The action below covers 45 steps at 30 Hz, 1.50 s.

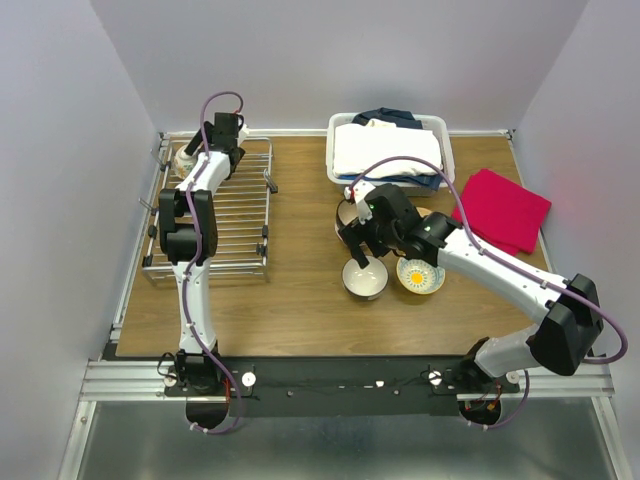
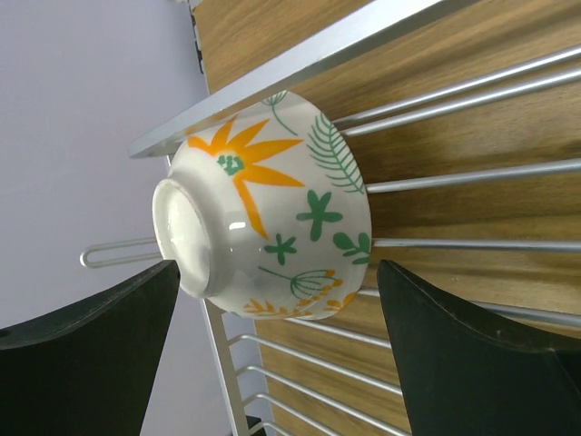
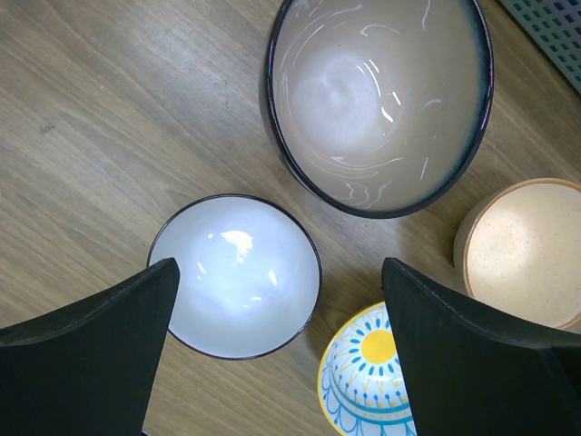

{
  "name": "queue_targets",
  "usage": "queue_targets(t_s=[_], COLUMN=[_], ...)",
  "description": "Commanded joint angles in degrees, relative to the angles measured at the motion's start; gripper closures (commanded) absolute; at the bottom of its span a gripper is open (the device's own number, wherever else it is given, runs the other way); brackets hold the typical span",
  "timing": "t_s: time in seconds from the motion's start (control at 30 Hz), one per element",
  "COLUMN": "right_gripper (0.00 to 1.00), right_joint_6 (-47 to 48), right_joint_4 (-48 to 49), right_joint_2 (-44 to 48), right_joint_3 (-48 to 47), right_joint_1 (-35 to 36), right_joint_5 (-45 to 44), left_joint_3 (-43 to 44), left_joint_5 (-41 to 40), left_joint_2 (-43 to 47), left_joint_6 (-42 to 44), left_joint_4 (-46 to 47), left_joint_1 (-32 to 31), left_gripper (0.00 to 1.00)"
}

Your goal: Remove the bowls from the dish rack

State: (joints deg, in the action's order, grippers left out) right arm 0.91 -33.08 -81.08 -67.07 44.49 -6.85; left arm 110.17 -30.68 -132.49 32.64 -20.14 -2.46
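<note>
The left gripper [image 2: 279,272] is holding its jaws spread wide and empty, framing a leaf-patterned bowl [image 2: 272,209]. That bowl is lying on its side in the far left corner of the dish rack [image 2: 472,173], against the rim.

The right gripper [image 3: 280,266], equally wide and empty, is hanging over a dark-rimmed white bowl [image 3: 238,272]. Its wrist view alone is showing the marbled bowl [image 3: 377,100] and speckled cream bowl [image 3: 526,250] clearly, near the yellow-and-blue bowl [image 3: 363,381]. From overhead the arm is covering most of them.

Bare table [image 1: 300,310] is lying open between rack and bowls, and a laundry basket [image 1: 445,135] is sitting at the far edge.
</note>
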Motion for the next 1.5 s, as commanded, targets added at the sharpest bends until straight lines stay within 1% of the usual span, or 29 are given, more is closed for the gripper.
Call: queue_targets(t_s=[0.0,0.37,0.57,0.67,0.8,0.97,1.03,1.17,1.2,1.37,1.4,1.47], right_gripper=[0.00,0.00,0.00,0.00,0.00,0.00,0.00,0.00,0.00,0.00,0.00,0.00], right_joint_6=[-0.82,-0.73,-0.82,-0.73,-0.82,-2.40,-2.40,-2.23,-2.23,-2.14,-2.05,-2.05], right_joint_4=[-0.76,-0.49,0.12,0.47,0.47,0.65,0.74,1.09,1.18,1.61,1.62,1.70], right_joint_2=[0.04,-1.27,-2.07,-2.33,-2.15,-1.63,-1.36,-1.01,-0.92,-0.05,0.04,0.31], right_joint_3=[0.71,1.50,2.11,2.03,1.94,2.38,2.29,2.21,2.20,2.38,2.38,2.47], right_joint_1=[-0.37,-0.46,-0.54,-0.46,-0.54,-0.54,-0.54,-0.54,-0.54,-0.54,-0.54,-0.54], right_joint_5=[1.31,2.63,3.60,3.69,3.69,3.42,3.42,3.25,3.16,3.34,3.34,3.42], left_joint_3=[1.45,3.55,5.23,4.71,3.83,3.21,3.21,2.86,2.68,0.93,0.66,-0.65], left_joint_5=[3.96,2.20,5.97,6.15,7.47,9.23,9.58,9.76,9.85,9.06,8.71,8.09], left_joint_2=[-1.81,-4.18,-4.54,-4.62,-3.84,-2.34,-1.38,0.29,1.08,3.11,3.81,4.60], left_joint_6=[2.16,4.01,1.63,1.55,0.14,-1.79,-2.84,-3.99,-4.16,-5.31,-5.48,-6.18], left_joint_4=[-1.83,-0.69,-2.62,-3.15,-4.38,-6.05,-6.84,-8.68,-8.86,-9.65,-9.91,-10.35], left_joint_1=[0.35,0.61,1.40,1.58,2.02,1.93,1.93,1.93,1.93,1.84,1.76,1.58], left_gripper=[0.01,0.01,0.02,0.05,0.13,0.20,0.25,0.28,0.31,0.33,0.37,0.37])
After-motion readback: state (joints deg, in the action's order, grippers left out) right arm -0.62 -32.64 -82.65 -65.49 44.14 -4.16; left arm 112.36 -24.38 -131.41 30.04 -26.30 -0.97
